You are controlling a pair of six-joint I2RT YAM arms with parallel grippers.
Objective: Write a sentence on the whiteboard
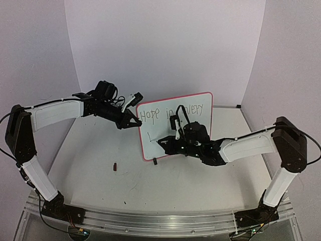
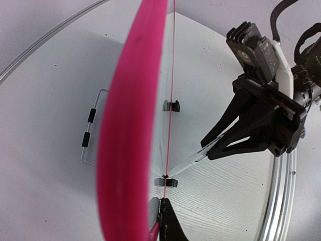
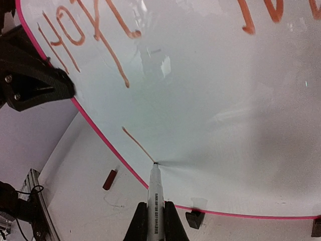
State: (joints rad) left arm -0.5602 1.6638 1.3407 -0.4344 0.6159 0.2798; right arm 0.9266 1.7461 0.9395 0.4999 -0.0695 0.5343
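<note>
Red-rimmed board pinched at its edge, pen tip on the white

We see the whiteboard (image 1: pixel 150 135) standing upright near the middle of the table (image 1: pixel 95 150), leaning slightly and resting on its small black feet (image 3: pixel 194 218). The left gripper (image 1: pixel 134 120) reaches in from the left and is pressed together on the board's upper left rim; in its own wrist view the pink rim runs straight up from between its fingers. The right gripper (image 3: pixel 155 226) comes across the front of the board from the right and is clamped on a slim marker (image 3: pixel 154 196), which pokes out between its two fingers. The marker's tip touches the board's face low on the left, at the lower end of a short slanting stroke (image 3: pixel 138 143). Above that, along the top of the board, we read the sentence (image 1: pixel 173 111) so far: "Hope in every", with the right arm hiding part of it from above. The lettering looks dark from overhead and brownish-orange close up. A small dark reddish piece (image 1: pixel 116 166) lies on the table, in front of the board's lower left corner and apart from it
</note>
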